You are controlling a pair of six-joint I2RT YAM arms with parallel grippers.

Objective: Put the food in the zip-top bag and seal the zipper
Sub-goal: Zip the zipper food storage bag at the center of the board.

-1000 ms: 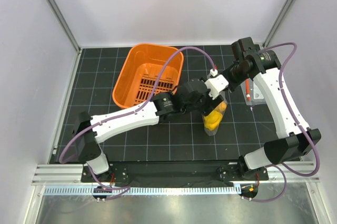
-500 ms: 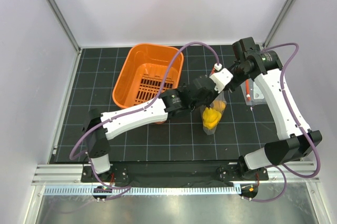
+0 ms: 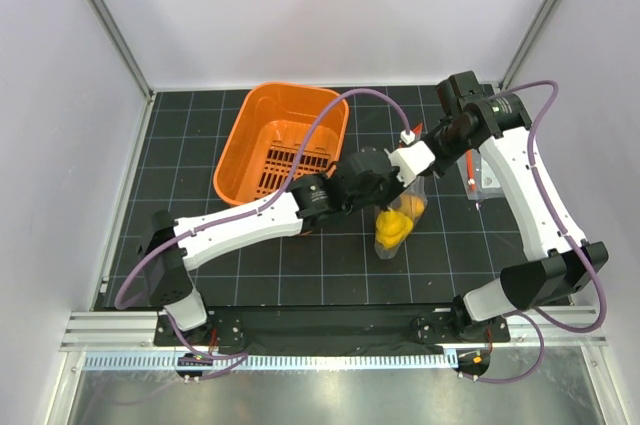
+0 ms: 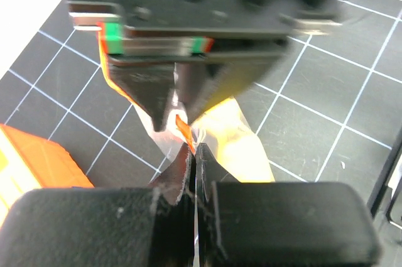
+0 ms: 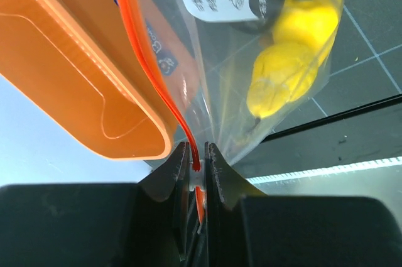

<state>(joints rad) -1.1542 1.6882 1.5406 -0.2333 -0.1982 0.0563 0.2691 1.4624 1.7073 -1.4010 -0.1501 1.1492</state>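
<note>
Now both arms meet at the top edge of the zip-top bag [image 5: 217,72], held up over the middle of the mat [image 3: 220,265], just right of the orange basket [image 3: 232,145]; cannot tell if its lower end rests on the mat

Food [image 5: 286,66]: yellow pieces, already inside, low in the bag

Right gripper [image 5: 198,154]: fingers narrow, pinching one end of the zipper [image 5: 151,85]; the strip runs away from the pinch toward the left arm

Left gripper [image 4: 195,151]: fingers pressed fully together on film and strip; the right arm's fingertips sit just beyond, near tip to tip, strip between them

Key relation: the zipper's long axis lies along the line joining the two pinches, near-left to far-right in the top view. Both pinches crowd the same stretch. Judgement: the right pinch serves as anchor, and the left pinch is placed to run along that axis and press the strip shut. Any pull off this axis would likely twist the film
</note>
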